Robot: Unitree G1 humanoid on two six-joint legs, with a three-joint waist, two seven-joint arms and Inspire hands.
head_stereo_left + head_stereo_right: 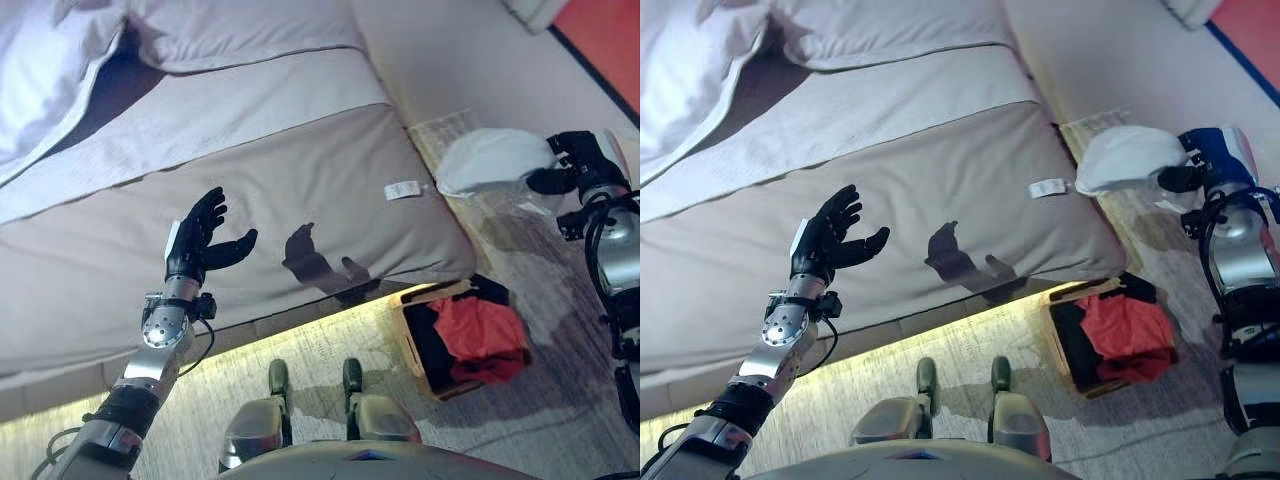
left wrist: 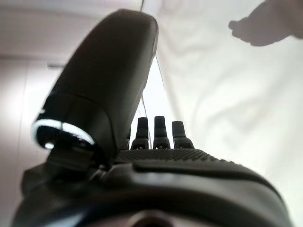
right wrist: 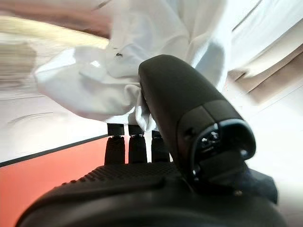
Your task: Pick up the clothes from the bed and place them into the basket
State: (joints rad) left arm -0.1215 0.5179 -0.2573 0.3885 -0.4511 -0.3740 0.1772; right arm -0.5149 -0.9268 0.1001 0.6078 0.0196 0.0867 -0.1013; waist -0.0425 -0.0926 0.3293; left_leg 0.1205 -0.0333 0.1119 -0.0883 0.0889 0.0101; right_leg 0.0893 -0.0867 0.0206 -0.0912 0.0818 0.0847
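Observation:
My right hand is shut on a white garment, which hangs in the air beside the bed's right edge; in the right wrist view the white cloth bunches between my thumb and fingers. The wicker basket stands on the floor by the bed's near corner, holding a red garment and dark clothes. The held garment is beyond the basket and above floor level. My left hand hovers open over the beige bed cover, holding nothing.
White pillows and a duvet lie at the bed's far left. A small white tag sits on the cover near the right edge. A patterned rug covers the floor around the basket. An orange surface lies at the far right.

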